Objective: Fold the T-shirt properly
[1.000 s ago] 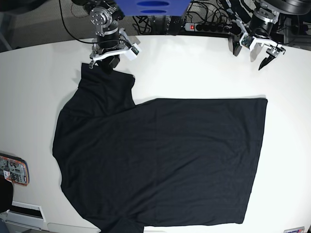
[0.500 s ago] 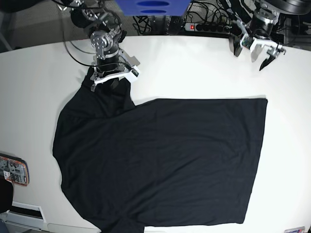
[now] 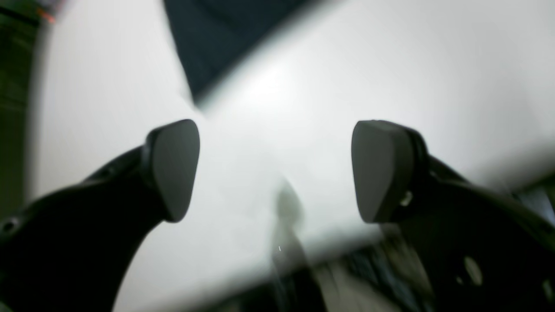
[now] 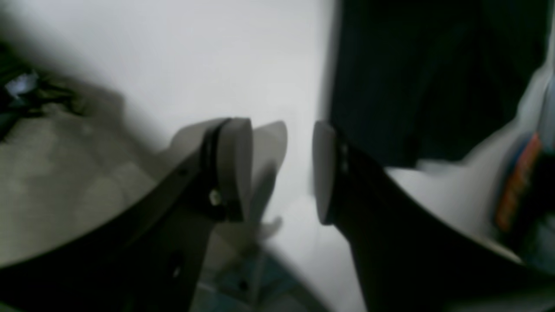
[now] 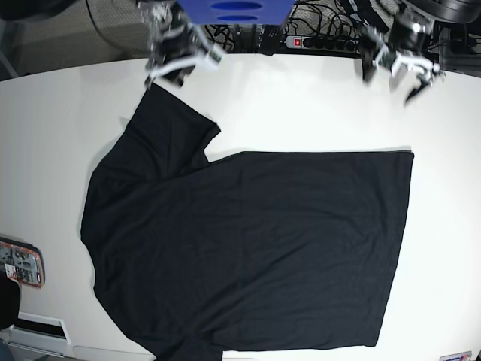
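The black T-shirt (image 5: 248, 248) lies spread flat on the white table (image 5: 301, 105), its upper sleeve reaching toward the far left. My right gripper (image 5: 179, 64) hovers just beyond that sleeve's tip, blurred. In the right wrist view the right gripper (image 4: 282, 173) is open by a narrow gap with nothing between its jaws, and the T-shirt (image 4: 412, 78) lies beside it. My left gripper (image 5: 394, 64) hangs over bare table at the far right. In the left wrist view the left gripper (image 3: 275, 171) is wide open and empty, and a corner of the T-shirt (image 3: 217, 39) shows ahead.
A power strip (image 5: 323, 43) and cables lie past the table's far edge. A blue object (image 5: 233, 11) sits at the top centre. An orange-edged flat device (image 5: 19, 263) lies at the left edge of the table and also shows, blurred, in the right wrist view (image 4: 516, 182).
My right gripper has let go of the sleeve and moved up toward the far edge. The sleeve now lies stretched out flat. My left gripper has barely shifted.
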`<move>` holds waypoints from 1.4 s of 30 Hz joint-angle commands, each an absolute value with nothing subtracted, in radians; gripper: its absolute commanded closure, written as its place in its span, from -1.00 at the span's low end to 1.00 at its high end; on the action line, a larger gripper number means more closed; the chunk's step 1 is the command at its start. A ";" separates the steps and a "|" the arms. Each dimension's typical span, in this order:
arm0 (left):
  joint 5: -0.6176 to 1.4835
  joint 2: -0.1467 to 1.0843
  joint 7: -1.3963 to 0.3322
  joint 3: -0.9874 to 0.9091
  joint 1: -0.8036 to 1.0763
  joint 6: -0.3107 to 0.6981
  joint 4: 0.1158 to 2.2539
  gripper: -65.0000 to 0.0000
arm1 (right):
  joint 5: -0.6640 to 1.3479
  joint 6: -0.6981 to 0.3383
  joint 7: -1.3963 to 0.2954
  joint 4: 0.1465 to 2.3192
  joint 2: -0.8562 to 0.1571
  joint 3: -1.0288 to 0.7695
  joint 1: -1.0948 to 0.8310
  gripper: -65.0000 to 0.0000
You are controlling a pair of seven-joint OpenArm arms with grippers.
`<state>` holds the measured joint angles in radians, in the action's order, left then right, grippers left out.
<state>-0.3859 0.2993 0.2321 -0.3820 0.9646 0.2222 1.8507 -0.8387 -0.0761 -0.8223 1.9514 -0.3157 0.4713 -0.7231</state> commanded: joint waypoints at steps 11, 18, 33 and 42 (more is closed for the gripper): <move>-0.369 0.302 0.275 -0.386 0.969 0.203 1.871 -0.53 | -0.832 -0.097 -0.834 1.979 -0.315 0.475 -0.737 0.28; -0.369 0.302 0.275 -0.386 0.966 0.203 1.871 -0.53 | -0.877 -0.094 -0.716 1.985 -0.312 0.469 -0.769 0.29; -0.369 0.298 0.266 -0.384 0.946 0.203 1.870 -0.53 | -0.746 -0.094 -0.449 1.985 -0.265 0.091 -0.819 0.30; -0.374 0.274 0.266 -0.383 0.929 0.203 1.870 -0.53 | -0.739 -0.346 -0.501 1.985 -0.269 0.068 -0.763 0.28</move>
